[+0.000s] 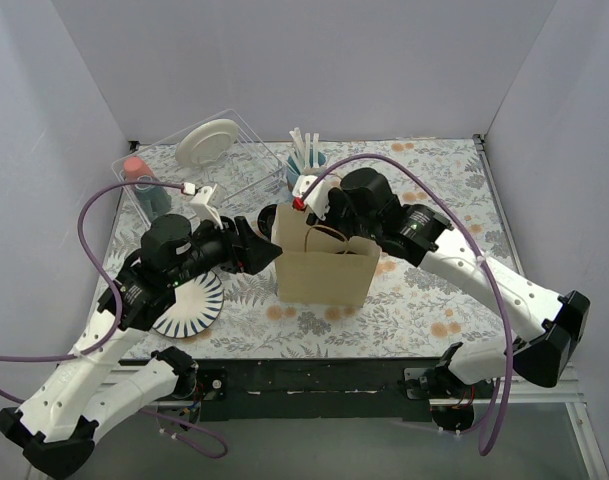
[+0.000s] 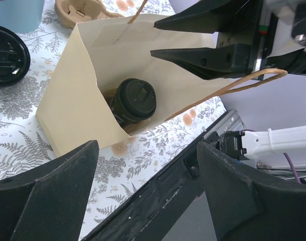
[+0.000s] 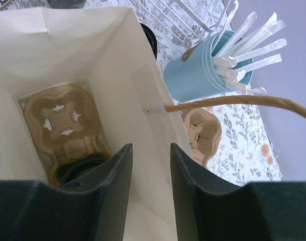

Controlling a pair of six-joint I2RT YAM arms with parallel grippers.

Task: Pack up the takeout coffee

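Coffee (image 2: 135, 99) is already in the bag (image 1: 324, 270), lid up, seated in the cardboard carrier (image 3: 57, 120). Packing looks done; only backing out is left.

Left claw (image 2: 147, 146) is wide open and empty, just outside the bag mouth. Right claw (image 3: 151, 148) is narrowly open, over the bag mouth. The handle (image 2: 243, 83) and blue cup (image 3: 198, 75) crowd it. Clear room is straight up.
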